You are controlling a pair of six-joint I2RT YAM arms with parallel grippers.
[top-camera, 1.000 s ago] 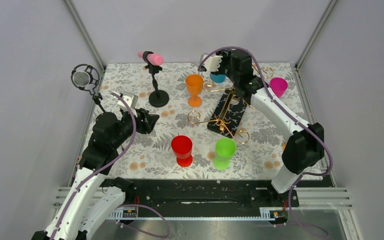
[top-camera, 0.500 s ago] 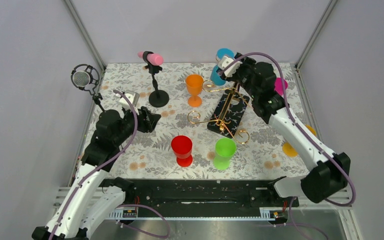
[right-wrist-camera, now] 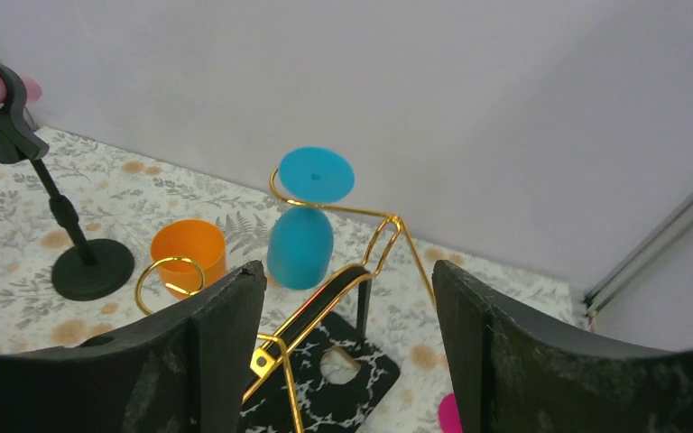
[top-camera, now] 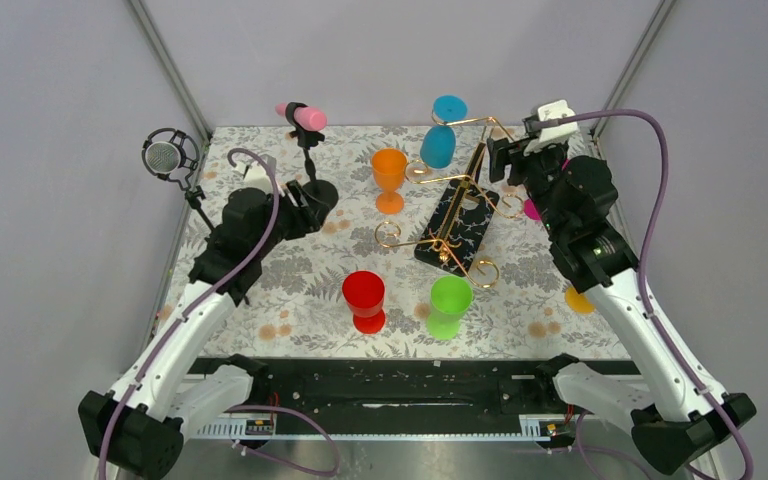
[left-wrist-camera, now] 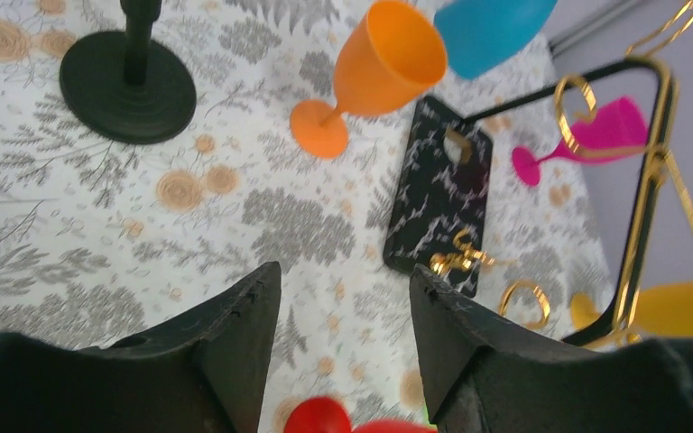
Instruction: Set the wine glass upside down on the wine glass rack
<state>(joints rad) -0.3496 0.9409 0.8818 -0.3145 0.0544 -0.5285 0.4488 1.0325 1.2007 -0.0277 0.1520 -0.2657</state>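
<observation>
While the floral-patterned counter point(top-camera: 290, 290) carries much the same spread as a second ago, the right arm point(top-camera: 600, 260) has swung back from the far edge toward the far right corner, leaving the gold wire wine glass rack on its black speckled base point(top-camera: 455, 225) standing a little right of the middle of the counter. The blue plastic wine glass point(top-camera: 438, 147) that the arm was carrying a second ago now hangs from one of the rack's upper arms, its round foot on top of the wire and its bowl below with the mouth pointing down. Nothing else touches it. The right gripper point(right-wrist-camera: 345, 271) has let go: its jaws are spread wide with only air between them, facing the glass from a short way off. The left gripper point(left-wrist-camera: 341, 271), jaws apart and empty, has drifted forward beside the black round base of the microphone stand point(top-camera: 317, 196), toward the far left. The release looks clean, so I judge this glass's placement done, and the rack already holds it unaided. The orange goblet point(top-camera: 389, 170) stands upright just left of the rack, untouched.
</observation>
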